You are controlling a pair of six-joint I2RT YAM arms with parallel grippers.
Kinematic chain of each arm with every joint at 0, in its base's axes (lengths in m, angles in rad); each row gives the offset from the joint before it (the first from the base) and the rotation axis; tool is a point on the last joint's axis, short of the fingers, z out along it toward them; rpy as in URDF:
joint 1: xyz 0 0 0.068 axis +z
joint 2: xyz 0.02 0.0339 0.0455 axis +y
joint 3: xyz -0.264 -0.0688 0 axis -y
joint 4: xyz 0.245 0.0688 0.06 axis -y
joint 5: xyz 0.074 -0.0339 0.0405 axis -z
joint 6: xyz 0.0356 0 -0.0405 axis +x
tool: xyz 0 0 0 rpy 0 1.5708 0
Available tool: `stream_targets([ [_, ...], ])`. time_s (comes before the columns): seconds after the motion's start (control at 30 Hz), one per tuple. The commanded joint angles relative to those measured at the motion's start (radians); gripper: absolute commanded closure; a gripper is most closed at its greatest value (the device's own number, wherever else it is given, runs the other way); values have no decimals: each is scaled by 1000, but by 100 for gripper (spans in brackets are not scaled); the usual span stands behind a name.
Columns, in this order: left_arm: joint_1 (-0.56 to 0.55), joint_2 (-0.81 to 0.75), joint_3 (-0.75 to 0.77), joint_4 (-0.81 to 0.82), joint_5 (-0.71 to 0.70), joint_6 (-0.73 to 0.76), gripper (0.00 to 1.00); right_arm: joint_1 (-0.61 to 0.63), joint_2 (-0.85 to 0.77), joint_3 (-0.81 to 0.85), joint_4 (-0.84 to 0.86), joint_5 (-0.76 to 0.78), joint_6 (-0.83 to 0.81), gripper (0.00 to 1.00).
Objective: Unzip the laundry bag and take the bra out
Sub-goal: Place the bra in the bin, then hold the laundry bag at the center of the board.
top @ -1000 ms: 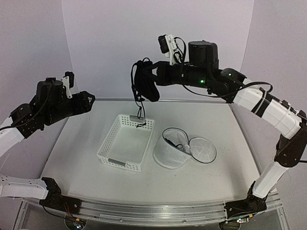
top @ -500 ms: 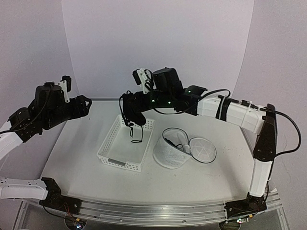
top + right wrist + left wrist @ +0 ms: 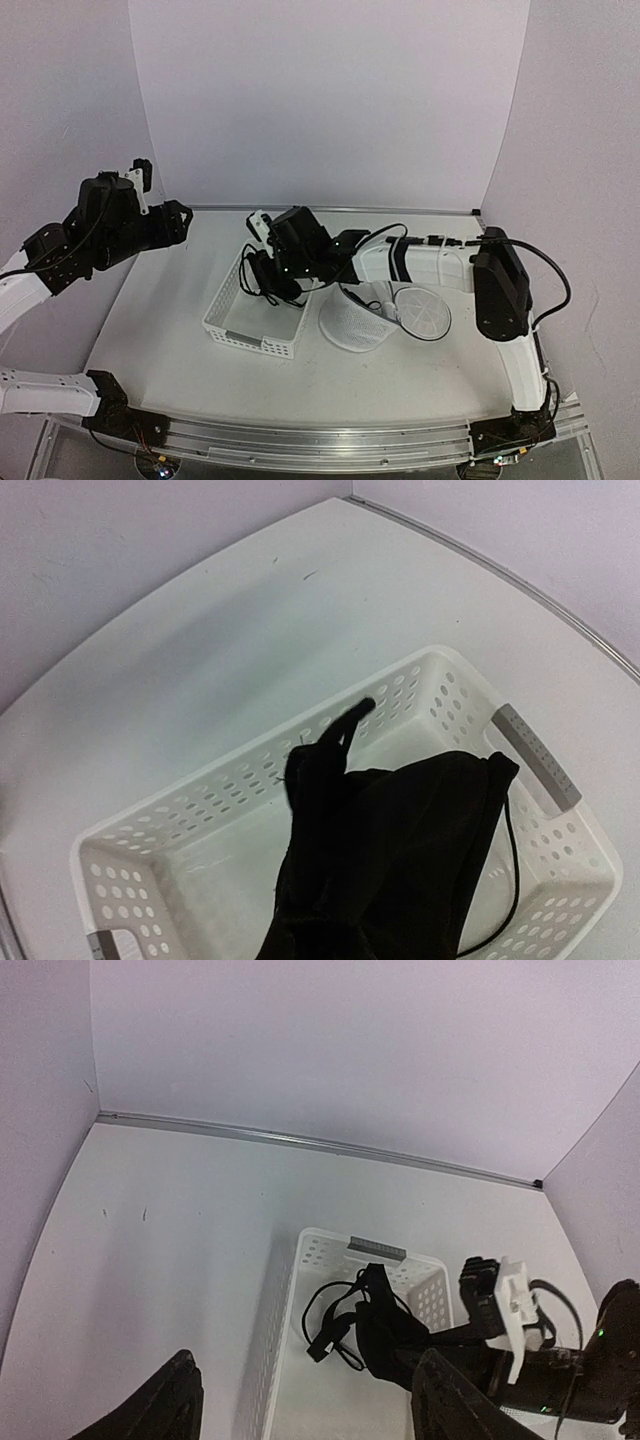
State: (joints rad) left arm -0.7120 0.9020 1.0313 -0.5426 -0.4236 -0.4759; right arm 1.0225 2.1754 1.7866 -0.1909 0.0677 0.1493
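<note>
The counter [image 3: 170,320] carries the same things in the same spots as a second ago; the change is in the right arm [image 3: 430,265]. A second ago it was arched high at the upper centre of the top view, with the black cloth dangling over the far end of the basket. Now it lies low and stretched across the middle of the frame. The left arm [image 3: 95,235] has hardly shifted and hangs at the left edge, clear of everything.

The white basket [image 3: 232,325] sits left of centre. The laundry bag [image 3: 352,325] stands just to its right, its mouth open and its round flap [image 3: 420,312] lying flat beside it, both unmoved. The bra [image 3: 262,283] has come down from mid-air into the mouth of the basket. In the right wrist view it fills the lower middle, draped over the basket's inside.

The right pincer [image 3: 278,268] is pressed together on the bra. Its fingers are buried in the cloth, so the exact grip point cannot be made out. The left pincer [image 3: 180,218] is spread, its fingers [image 3: 178,1400] cut off by the bottom edge of the left wrist view. A thin strap loop [image 3: 325,1325] trails from the bundle; whether it touches the basket floor cannot be told.
</note>
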Motion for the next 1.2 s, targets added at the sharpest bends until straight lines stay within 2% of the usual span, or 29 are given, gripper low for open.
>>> stream_targets([
  [0.0,5,10,5,9,-30,21,28,26,66,38,53,117,-75,100],
  [0.07,5,13,6,9,-32,23,28,29,88,40,53,131,-77,100],
  [0.23,5,31,13,9,-36,31,28,35,119,45,44,135,-68,90],
  [0.43,5,61,25,9,-40,36,28,43,72,20,42,130,-66,61],
  [0.53,5,76,31,10,-40,33,28,45,26,11,28,109,-60,52],
  [0.9,5,149,58,22,-41,33,28,47,-258,-74,-50,85,-18,46],
  [1.17,5,232,82,51,-10,37,28,44,-490,-223,-110,266,-27,44],
])
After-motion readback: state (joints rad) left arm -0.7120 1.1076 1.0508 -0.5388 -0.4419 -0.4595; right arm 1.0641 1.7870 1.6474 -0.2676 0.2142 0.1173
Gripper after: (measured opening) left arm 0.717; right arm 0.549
